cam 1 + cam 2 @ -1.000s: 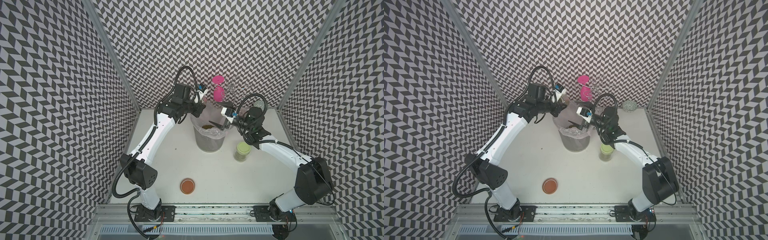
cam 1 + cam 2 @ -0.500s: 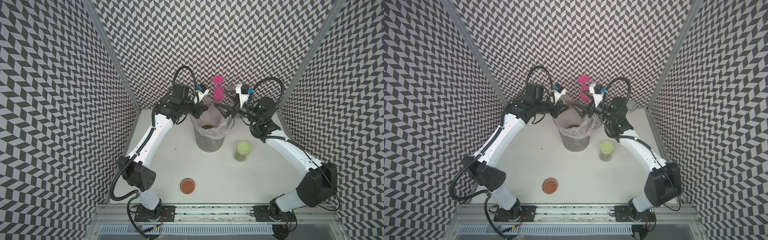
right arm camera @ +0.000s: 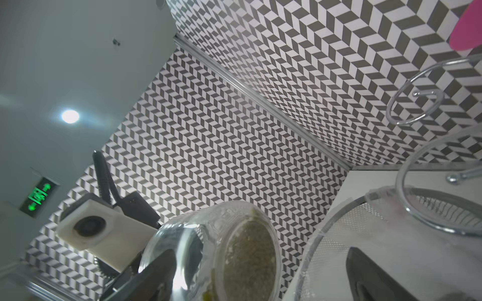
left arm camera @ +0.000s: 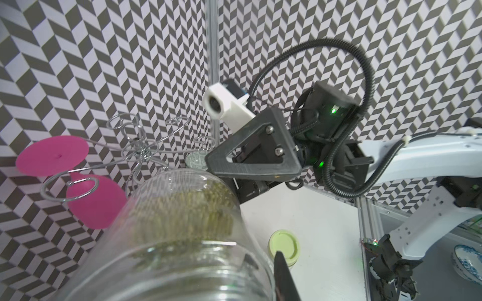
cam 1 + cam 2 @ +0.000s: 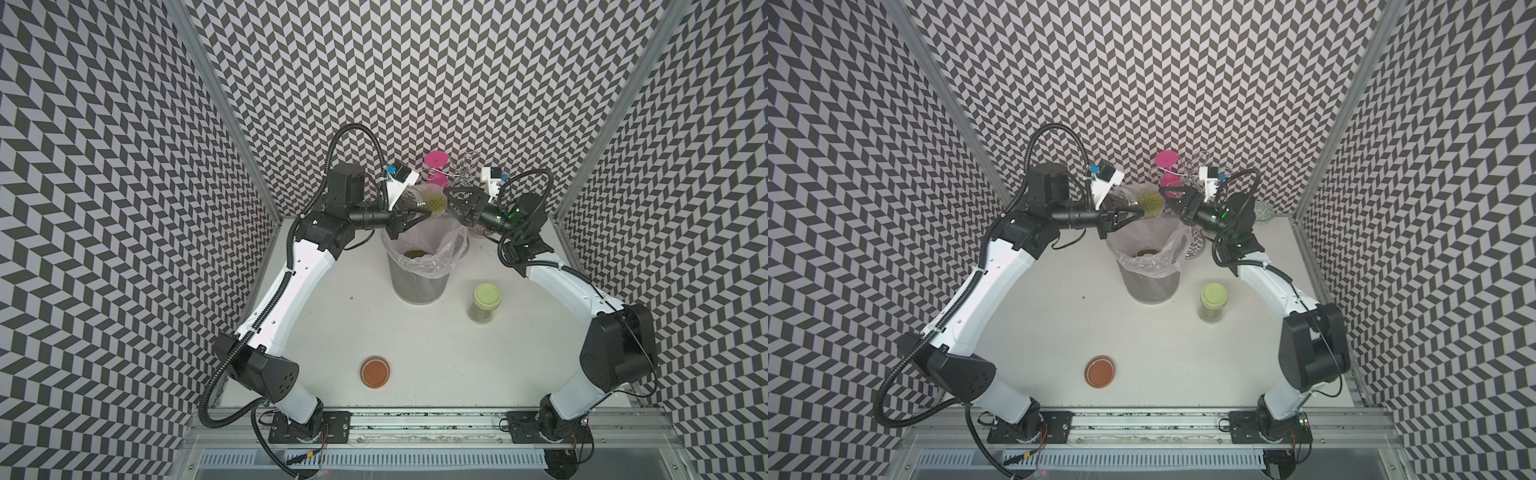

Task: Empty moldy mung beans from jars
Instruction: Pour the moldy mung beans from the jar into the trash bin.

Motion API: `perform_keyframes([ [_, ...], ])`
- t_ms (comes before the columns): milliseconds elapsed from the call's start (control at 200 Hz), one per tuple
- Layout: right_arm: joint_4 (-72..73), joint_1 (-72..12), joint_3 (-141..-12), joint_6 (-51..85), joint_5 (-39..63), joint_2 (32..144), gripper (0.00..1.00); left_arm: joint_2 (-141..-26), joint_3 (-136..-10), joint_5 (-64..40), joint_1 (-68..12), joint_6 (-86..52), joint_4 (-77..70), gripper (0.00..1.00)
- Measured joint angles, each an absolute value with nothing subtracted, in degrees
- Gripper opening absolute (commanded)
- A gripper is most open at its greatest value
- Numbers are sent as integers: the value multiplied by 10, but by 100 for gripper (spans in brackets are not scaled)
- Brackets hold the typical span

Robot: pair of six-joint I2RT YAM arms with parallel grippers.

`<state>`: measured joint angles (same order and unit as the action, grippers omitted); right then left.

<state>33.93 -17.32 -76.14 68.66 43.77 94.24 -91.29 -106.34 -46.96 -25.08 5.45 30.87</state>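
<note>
the jar is clamped in the left gripper and is held on its side, above the 12 o'clock rim of the bin as read in both top views. its open mouth is turned toward 9 o'clock, back at the wrist. the beans are packed as one clump against the base at the 3 o'clock end. a few more are seen on the bin's floor. the right gripper is spread wide and empty just beside the base; contact cannot be told. the green-lid jar is stood closed at 4 o'clock of the bin, and the orange lid is laid at 6 o'clock.

the pour is judged stalled, since little can be shed while the mouth is level. the wrist should be rolled until the mouth is pointed down inside the liner, well within the rim, so that no grains are scattered. the clump looks stuck, so a short shake or a light tap on the base is likely needed. it should be kept gentle, as smooth glass is easily slipped. the rack at 12 o'clock should be avoided by the right arm.
</note>
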Motion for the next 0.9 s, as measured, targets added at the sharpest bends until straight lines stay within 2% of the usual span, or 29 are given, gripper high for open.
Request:
perform_keyframes([
  [325,433,-220,-743,837,423,961,99,-913,-1022,-496,-249,26,258,0],
  [901,488,-256,-740,914,390,973,99,-880,-958,-507,-247,-15,165,0],
])
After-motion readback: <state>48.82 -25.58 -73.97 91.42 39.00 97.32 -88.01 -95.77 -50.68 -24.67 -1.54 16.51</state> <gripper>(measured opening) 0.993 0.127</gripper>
